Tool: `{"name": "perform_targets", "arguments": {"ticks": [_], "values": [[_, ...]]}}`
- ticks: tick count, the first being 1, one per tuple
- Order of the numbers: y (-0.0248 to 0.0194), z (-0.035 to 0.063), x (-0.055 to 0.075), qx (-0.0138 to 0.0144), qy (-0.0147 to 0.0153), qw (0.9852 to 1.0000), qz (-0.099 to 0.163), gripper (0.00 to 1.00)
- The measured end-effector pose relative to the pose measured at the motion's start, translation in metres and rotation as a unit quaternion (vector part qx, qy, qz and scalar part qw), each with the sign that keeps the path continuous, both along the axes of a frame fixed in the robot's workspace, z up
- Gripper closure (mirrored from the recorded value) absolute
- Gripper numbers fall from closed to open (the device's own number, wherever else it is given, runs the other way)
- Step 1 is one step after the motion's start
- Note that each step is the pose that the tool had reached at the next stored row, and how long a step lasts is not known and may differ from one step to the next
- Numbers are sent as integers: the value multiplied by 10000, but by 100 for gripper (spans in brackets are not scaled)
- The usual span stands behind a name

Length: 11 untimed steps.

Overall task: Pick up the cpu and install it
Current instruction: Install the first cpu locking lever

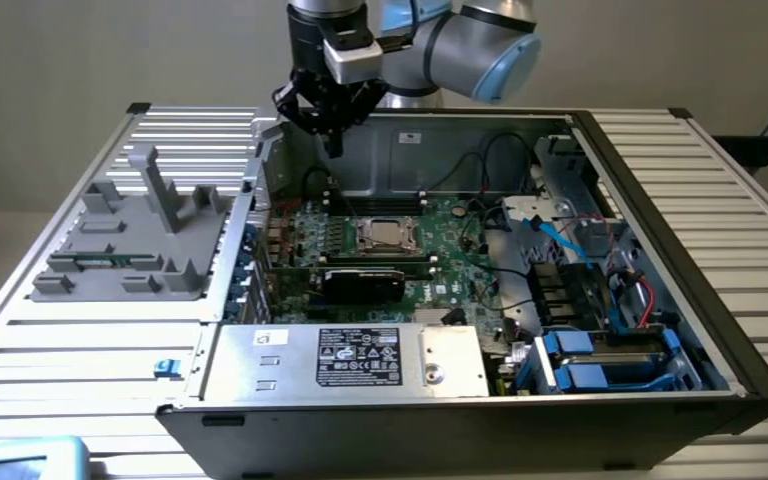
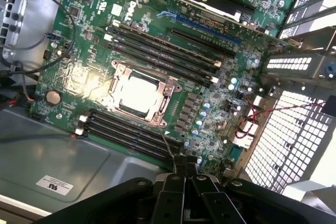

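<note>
Nearest the camera in the exterior view, at lower centre, we find the silver box (image 1: 344, 357) with a white label, mounted at the front edge of the open computer case (image 1: 684, 250). Behind it, at mid-frame, lies the motherboard (image 1: 458, 262). The cpu (image 1: 384, 235) sits flat in its socket there, just behind a black card (image 1: 361, 283). At upper centre-left, the gripper (image 1: 336, 140) hangs in front of the rear wall of the case, well apart from the cpu. At the left stands a grey fixture (image 1: 131, 240).

In the wrist view, the gripper (image 2: 181, 167) is nearest the lens. Its fingers are drawn together and hold nothing. The cpu (image 2: 139, 94) shows its bright metal top inside the socket frame, between two banks of memory slots (image 2: 126, 129).

We judge the placing step complete, since the chip lies level in the socket. Any further approach calls for a straight vertical line over the socket, clear of the slots and cables.
</note>
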State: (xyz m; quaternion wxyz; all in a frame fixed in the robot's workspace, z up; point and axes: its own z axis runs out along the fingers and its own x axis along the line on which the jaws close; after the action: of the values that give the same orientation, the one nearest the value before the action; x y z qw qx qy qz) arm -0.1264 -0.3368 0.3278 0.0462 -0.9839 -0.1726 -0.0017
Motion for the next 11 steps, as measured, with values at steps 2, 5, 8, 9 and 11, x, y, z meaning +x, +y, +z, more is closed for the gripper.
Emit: {"name": "perform_targets", "arguments": {"ticks": [2,5,8,9,11], "values": [[0,-29,-1,1,14,10000,-41,89],[0,-85,-3,1,16,9999,-119,89],[0,-138,-7,2,16,9999,-171,89],[-2,-156,-7,1,17,9998,-181,89],[-7,-193,-8,1,20,9998,-198,89]]}}
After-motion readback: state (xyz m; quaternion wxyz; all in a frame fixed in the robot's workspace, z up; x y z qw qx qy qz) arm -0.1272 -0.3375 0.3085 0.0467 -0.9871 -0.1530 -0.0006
